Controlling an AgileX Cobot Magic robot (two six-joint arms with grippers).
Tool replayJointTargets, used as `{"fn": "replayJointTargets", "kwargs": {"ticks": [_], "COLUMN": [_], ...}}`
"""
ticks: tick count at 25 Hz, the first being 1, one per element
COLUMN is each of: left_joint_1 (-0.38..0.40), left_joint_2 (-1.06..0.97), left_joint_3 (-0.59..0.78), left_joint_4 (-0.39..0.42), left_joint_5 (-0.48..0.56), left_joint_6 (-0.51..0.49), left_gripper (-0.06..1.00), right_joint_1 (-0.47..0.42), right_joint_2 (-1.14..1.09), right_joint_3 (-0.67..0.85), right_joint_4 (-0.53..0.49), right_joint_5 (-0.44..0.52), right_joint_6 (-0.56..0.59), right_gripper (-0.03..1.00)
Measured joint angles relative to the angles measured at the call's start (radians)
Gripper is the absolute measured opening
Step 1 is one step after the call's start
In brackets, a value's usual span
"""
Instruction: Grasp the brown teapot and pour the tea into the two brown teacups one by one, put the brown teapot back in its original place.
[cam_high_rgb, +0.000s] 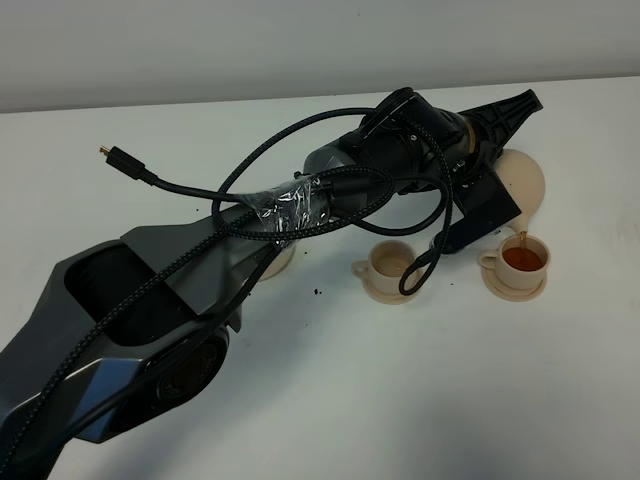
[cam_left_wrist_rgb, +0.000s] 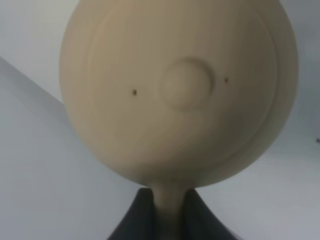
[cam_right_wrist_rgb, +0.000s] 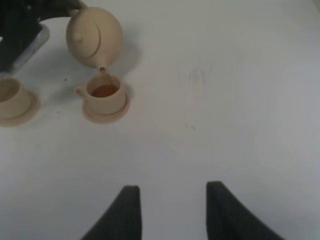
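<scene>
Well, the left arm is stretched right across the white table (cam_high_rgb: 400, 400). Its left gripper (cam_left_wrist_rgb: 167, 212) is clamped on the loop handle of the teapot (cam_high_rgb: 524, 182). In the left wrist view both dark fingers (cam_left_wrist_rgb: 135, 220) pinch that handle, and the lid's round knob (cam_left_wrist_rgb: 187, 90) faces the lens.

The teapot hangs in the air, tipped spout-down directly over the right cup (cam_right_wrist_rgb: 109, 104). A thin thread of reddish-brown tea (cam_high_rgb: 522, 238) runs from the spout into it. That cup sits on its small saucer (cam_right_wrist_rgb: 102, 118) and holds a good pool of tea.

The left cup (cam_high_rgb: 390, 262), the other of the 2, stands near it on its own saucer and shows only a pale inside. A loop of black cable crosses in front of it.

The big saucer (cam_high_rgb: 283, 262) lies further left, mostly hidden under the arm.

The right gripper (cam_right_wrist_rgb: 172, 200) hovers over bare table, well apart from both cups, with its 2 fingers spread wide and released.

A loose cable end (cam_high_rgb: 118, 157) with a small plug sticks out over the table on the far left.
</scene>
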Motion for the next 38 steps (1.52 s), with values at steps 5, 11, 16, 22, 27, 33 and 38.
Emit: {"fn": "replayJointTargets", "kwargs": {"ticks": [5, 11, 16, 22, 27, 33, 38], "left_joint_1": [0.000, -0.003, -0.005, -0.005, -0.005, -0.005, -0.005], "left_joint_2": [0.000, 0.000, 0.000, 0.000, 0.000, 0.000, 0.000], "left_joint_3": [0.000, 0.000, 0.000, 0.000, 0.000, 0.000, 0.000], "left_joint_4": [0.000, 0.000, 0.000, 0.000, 0.000, 0.001, 0.001], "left_joint_5": [0.000, -0.001, -0.004, -0.004, -0.007, -0.007, -0.008], "left_joint_6": [0.006, 0.012, 0.033, 0.053, 0.055, 0.055, 0.055], "left_gripper": [0.15, 0.15, 0.15, 0.15, 0.15, 0.15, 0.15], "right_joint_1": [0.000, 0.000, 0.000, 0.000, 0.000, 0.000, 0.000], "right_joint_2": [0.000, 0.000, 0.000, 0.000, 0.000, 0.000, 0.000], "right_joint_3": [0.000, 0.000, 0.000, 0.000, 0.000, 0.000, 0.000], "right_joint_4": [0.000, 0.000, 0.000, 0.000, 0.000, 0.000, 0.000], "right_joint_5": [0.000, 0.000, 0.000, 0.000, 0.000, 0.000, 0.000], "right_joint_6": [0.000, 0.000, 0.000, 0.000, 0.000, 0.000, 0.000], "right_gripper": [0.34, 0.34, 0.34, 0.34, 0.34, 0.34, 0.34]}}
